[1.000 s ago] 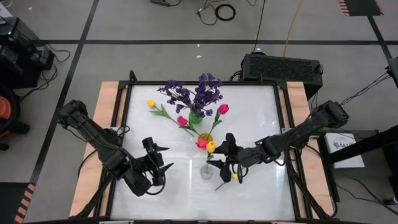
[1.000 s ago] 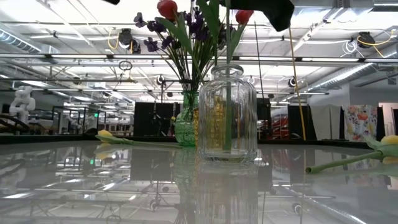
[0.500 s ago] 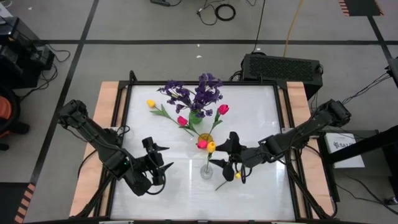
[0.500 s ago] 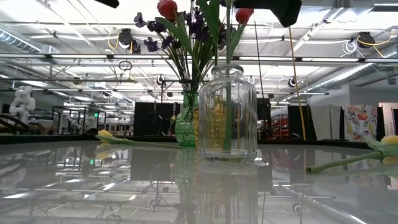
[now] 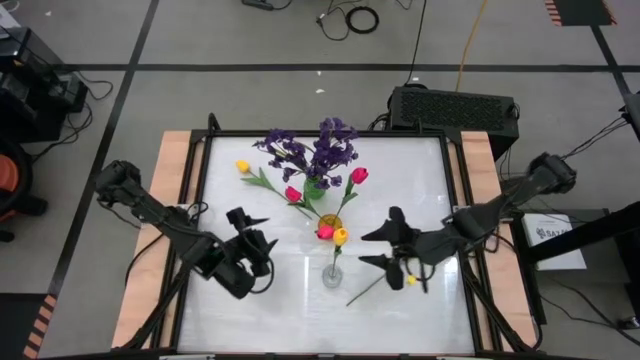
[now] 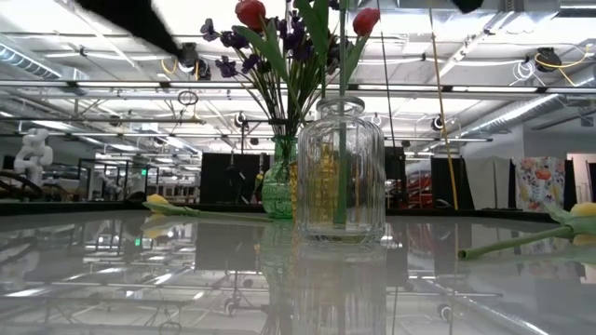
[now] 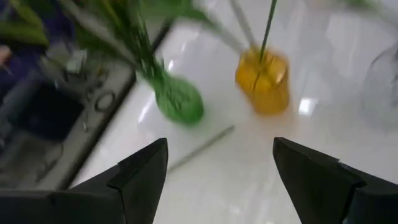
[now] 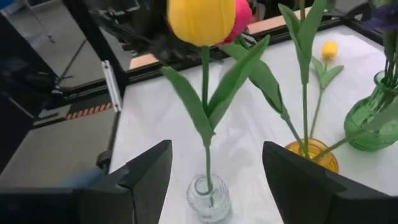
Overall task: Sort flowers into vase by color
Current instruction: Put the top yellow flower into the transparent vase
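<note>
Yellow tulip (image 5: 340,236) stood upright in the clear vase (image 5: 332,274) near the front middle of the counter (image 5: 420,160), its stem down the neck — visible in the right wrist view as well (image 8: 200,22).

Change over the last second: the right gripper (image 5: 392,248) had been at the tulip beside the clear vase; it then let go and drew back toward the right side of the counter. Its fingers stood apart, nothing between them. The tulip stayed put after release, so that placement looked finished.

The left gripper (image 5: 252,246) shifted slightly toward the vases, fingers apart and empty; its wrist camera faced the green vase (image 7: 180,102) and the yellow vase (image 7: 263,81).

Other placements: purple sprigs (image 5: 318,150) in the green vase; pink-red tulips (image 5: 358,175) rising from the yellow vase.

Still loose on the counter — one yellow tulip (image 5: 243,167) at the back left, another (image 5: 410,281) lying just under the right gripper. Judged: sorting partly done, the two loose yellows remaining.
</note>
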Controlling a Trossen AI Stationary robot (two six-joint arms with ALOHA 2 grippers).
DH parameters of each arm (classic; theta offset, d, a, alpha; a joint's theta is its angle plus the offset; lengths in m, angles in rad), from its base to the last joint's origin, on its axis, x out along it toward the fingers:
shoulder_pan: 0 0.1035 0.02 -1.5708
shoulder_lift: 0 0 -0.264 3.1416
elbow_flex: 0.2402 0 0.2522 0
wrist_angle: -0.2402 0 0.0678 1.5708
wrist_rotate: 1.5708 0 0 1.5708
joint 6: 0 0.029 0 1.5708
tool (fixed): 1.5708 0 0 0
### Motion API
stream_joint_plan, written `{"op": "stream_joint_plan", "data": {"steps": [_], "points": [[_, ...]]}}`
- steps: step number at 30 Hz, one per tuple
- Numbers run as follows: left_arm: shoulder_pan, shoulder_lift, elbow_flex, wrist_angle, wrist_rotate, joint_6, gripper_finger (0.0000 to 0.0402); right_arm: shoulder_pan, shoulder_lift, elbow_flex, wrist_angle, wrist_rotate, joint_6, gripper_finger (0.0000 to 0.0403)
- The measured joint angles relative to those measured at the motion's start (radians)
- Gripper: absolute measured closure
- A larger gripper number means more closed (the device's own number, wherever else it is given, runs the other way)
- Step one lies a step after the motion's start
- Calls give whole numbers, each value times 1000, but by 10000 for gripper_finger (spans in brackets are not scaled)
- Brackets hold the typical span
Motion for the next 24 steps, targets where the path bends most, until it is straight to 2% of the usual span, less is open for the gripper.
{"op": "stream_joint_plan", "data": {"steps": [4,8,13,18,24], "points": [[50,1,-105,-40,111,-101,110,40,-62,0,-45,1,-3,161],[114,1,-193,-58,184,-169,134,74,-99,0,-73,2,-26,161],[246,1,-248,-60,184,-343,173,91,-120,0,-77,18,-34,161],[409,1,-258,-57,140,-634,192,91,-120,0,-74,32,-57,161],[536,1,-257,14,183,-682,194,91,-119,0,-72,34,-63,161]]}}
